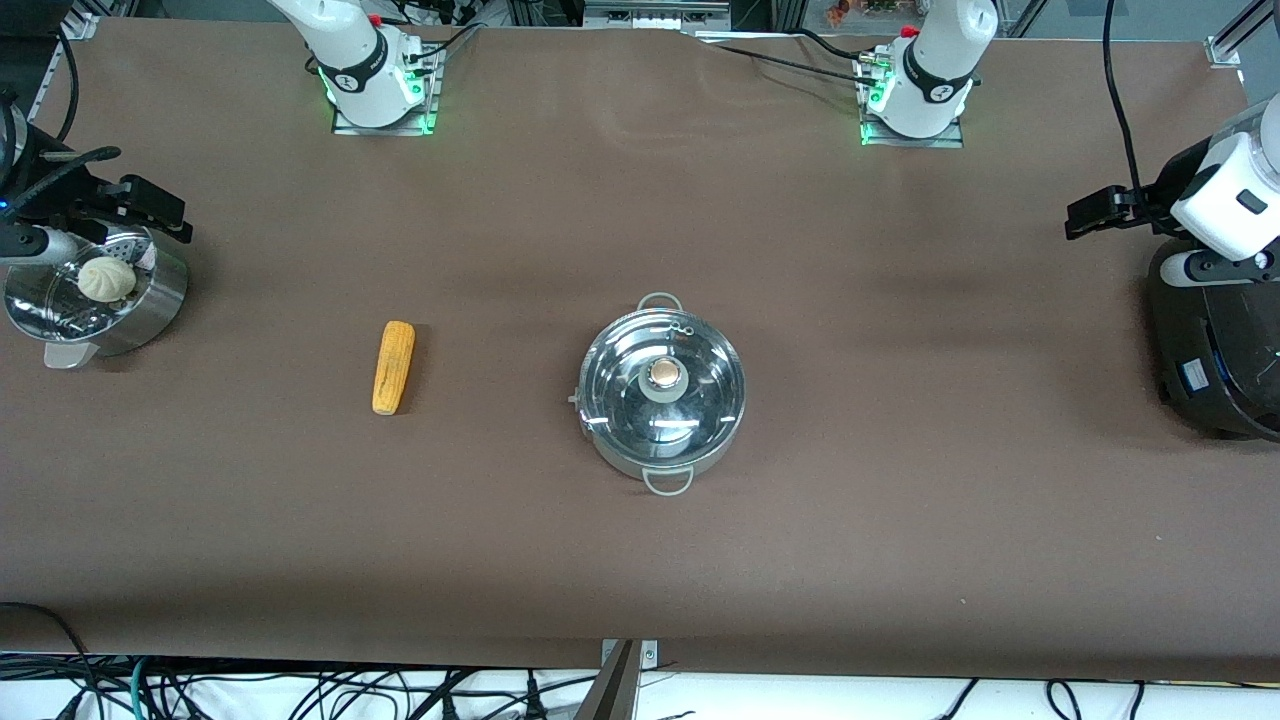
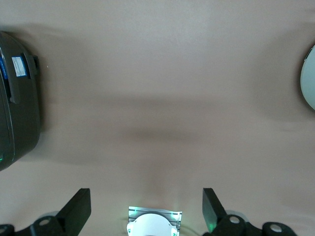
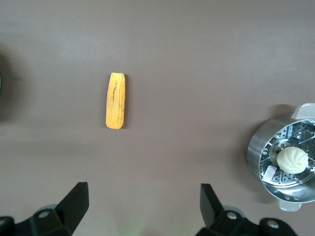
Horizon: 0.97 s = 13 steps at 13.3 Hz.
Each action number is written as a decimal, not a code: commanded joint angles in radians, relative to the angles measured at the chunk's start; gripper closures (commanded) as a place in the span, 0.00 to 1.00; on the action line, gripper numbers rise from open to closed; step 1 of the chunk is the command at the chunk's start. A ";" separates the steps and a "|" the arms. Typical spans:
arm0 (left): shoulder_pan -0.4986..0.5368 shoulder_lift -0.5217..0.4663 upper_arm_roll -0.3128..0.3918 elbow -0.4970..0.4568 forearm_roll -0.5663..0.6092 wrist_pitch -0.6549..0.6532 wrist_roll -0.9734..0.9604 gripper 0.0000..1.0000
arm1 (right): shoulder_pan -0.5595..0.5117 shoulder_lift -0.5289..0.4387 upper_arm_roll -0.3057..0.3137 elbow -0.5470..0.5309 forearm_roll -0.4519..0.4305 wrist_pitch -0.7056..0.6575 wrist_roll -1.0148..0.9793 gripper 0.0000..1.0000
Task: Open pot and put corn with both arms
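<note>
**Pot closed, corn on table, both arms waiting high**

Pot (image 1: 664, 393): sits on the brown table (image 1: 640, 560) near the middle, its shiny lid (image 1: 690, 352) in place with a round knob (image 1: 664, 375) at the lid's centre. One grey loop handle points to 12 o'clock in the front view, the other to 6 o'clock.

Corn (image 1: 393, 366): lies flat on the table, well apart from the pot, at about 9 o'clock from it in the front view, toward the right arm's end. Its long axis runs roughly 12 to 6 o'clock.

Steamer basket (image 1: 150, 300): stands at the right arm's end of the table and holds a pale bun (image 1: 106, 277).

Black cooker (image 1: 1215, 350): stands at the left arm's end of the table.

Left gripper (image 2: 146, 206): raised above bare table close to the cooker. The fingers (image 2: 78, 209) are spread wide and hold nothing. The arm waits.

Right gripper (image 3: 143, 204): raised above the table close to the steamer basket, with the corn in its wrist view. The fingers (image 3: 76, 201) are spread wide and hold nothing. The arm waits.
</note>
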State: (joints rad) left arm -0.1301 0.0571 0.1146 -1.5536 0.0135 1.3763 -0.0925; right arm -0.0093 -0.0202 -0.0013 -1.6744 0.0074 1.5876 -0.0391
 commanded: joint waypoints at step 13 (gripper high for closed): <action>0.017 -0.025 -0.007 -0.026 -0.020 0.012 0.014 0.00 | 0.012 -0.003 -0.006 0.007 0.002 -0.003 -0.001 0.00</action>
State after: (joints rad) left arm -0.1280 0.0568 0.1146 -1.5536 0.0135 1.3763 -0.0925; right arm -0.0077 -0.0201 -0.0047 -1.6744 0.0073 1.5891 -0.0386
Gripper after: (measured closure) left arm 0.000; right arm 0.000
